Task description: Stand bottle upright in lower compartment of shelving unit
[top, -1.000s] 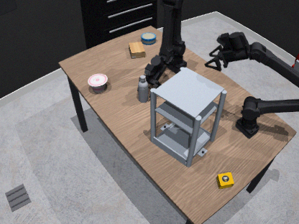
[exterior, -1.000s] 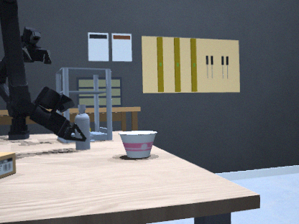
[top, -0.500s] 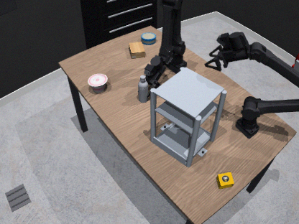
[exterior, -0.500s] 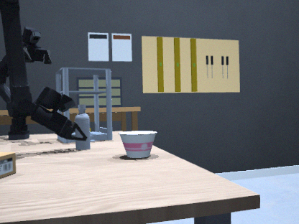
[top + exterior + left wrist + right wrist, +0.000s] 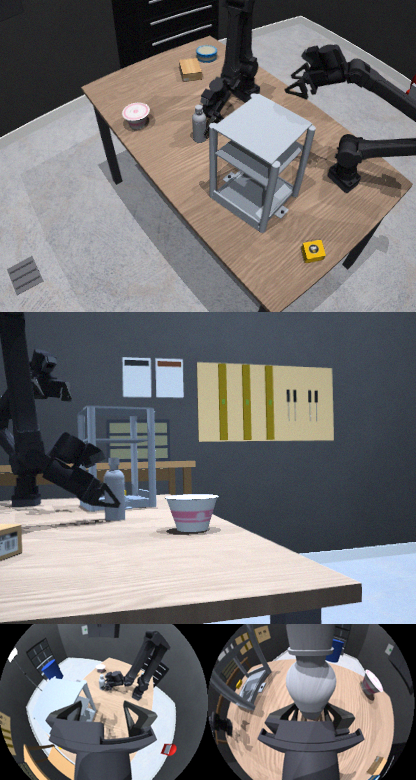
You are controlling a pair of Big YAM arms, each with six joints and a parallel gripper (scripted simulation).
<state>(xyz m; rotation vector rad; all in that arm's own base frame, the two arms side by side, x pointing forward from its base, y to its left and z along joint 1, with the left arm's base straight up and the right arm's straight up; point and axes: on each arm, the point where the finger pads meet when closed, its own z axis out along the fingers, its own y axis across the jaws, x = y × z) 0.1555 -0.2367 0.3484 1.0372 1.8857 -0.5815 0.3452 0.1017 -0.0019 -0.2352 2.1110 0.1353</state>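
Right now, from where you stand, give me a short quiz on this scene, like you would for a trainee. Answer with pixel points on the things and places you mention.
1. Which gripper is at the bottle [image 5: 199, 127] [image 5: 115, 487] [image 5: 102, 681] [image 5: 310, 683]?
2. True or false: the bottle already stands in the lower compartment of the shelving unit.
3. Which of these is nearest the blue-rimmed tin [image 5: 206, 53] [image 5: 375, 777]?
A. The pink-striped bowl
B. The tan box [image 5: 190, 69] [image 5: 10, 542] [image 5: 377, 765]
C. The yellow block

Key: 1. The right gripper [image 5: 208, 131] [image 5: 120, 503] [image 5: 101, 685] [image 5: 310, 703]; 2. False; 3. B
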